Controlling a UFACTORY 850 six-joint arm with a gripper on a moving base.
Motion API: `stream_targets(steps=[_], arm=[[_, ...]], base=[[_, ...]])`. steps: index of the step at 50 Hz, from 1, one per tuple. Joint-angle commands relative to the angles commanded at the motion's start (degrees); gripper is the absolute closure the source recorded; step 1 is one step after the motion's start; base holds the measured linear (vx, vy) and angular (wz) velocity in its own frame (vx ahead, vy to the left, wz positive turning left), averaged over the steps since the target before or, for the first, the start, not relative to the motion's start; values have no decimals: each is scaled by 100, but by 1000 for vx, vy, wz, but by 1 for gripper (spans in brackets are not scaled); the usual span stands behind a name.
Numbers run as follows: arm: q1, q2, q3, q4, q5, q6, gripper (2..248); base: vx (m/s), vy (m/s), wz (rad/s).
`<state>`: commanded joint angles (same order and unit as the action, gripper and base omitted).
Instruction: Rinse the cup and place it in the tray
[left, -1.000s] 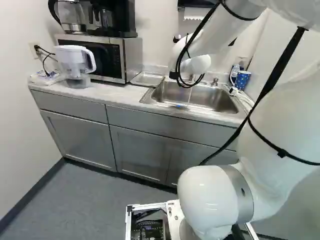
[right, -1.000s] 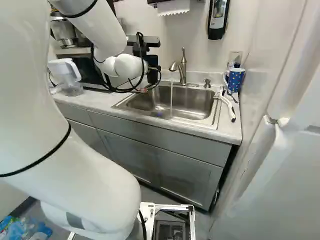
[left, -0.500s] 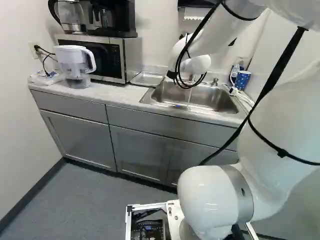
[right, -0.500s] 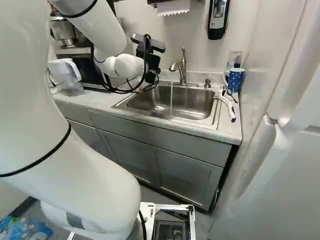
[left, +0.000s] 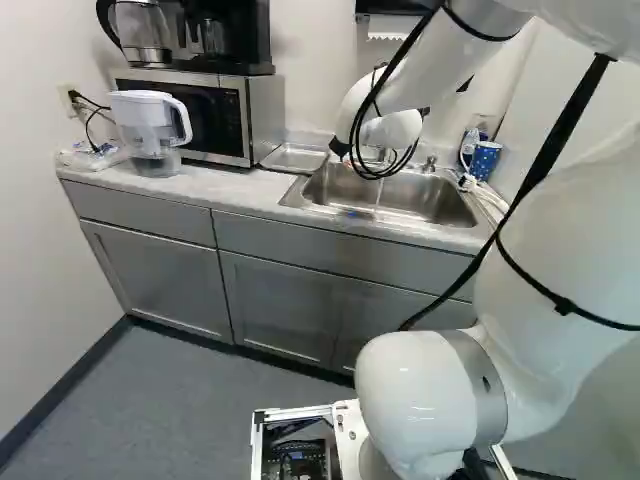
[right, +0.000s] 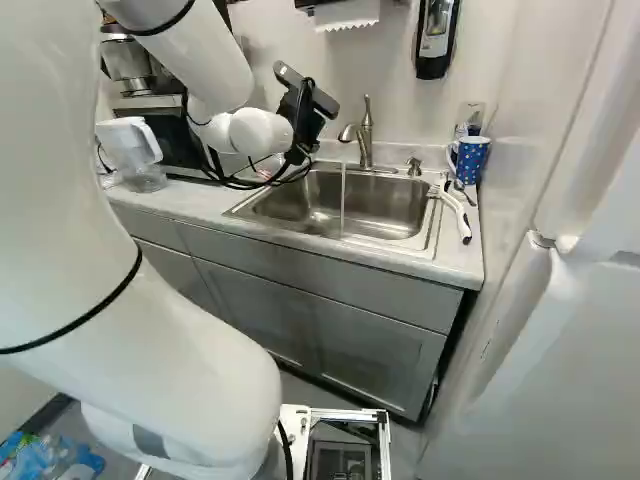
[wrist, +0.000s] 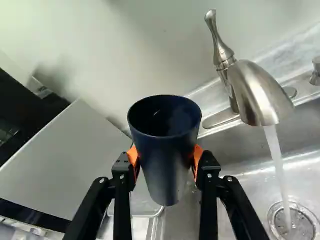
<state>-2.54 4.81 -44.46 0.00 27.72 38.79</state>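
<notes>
Black and two-fingered, the gripper (right: 303, 128) hangs over the sink's left end, its orange pads (wrist: 198, 159) pressed on opposite sides of a dark blue, tapered cup (wrist: 167, 165). That cup is up in the air, well apart from the water, with its mouth facing the wrist camera.

Below it, set close behind the counter's front edge, is the rectangular stainless-steel sink (right: 400, 238). A thin stream of water (wrist: 278, 167) runs down onto the round metal drain (wrist: 295, 223). Along the sink's right rim lies a long white-handled tool (right: 459, 217). Just beside the left rim, on the pale stone-look counter (left: 225, 184), sits a shallow metal tray (left: 294, 158), between sink and microwave. Toward the counter's left end stands a clear pitcher with a white top (left: 150, 125), in front of the silver and black microwave (left: 263, 115).

Farther back, the curved brushed-metal faucet (right: 366, 135) rises from the sink's back rim, and a blue mug with white spots (right: 471, 160) stands near the counter's back right corner.
</notes>
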Motion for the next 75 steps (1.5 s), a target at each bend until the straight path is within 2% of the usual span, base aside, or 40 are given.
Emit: stream_targets(steps=[75], arm=[[0, 0, 0, 0, 0, 4502, 128]], base=[[0, 0, 0]])
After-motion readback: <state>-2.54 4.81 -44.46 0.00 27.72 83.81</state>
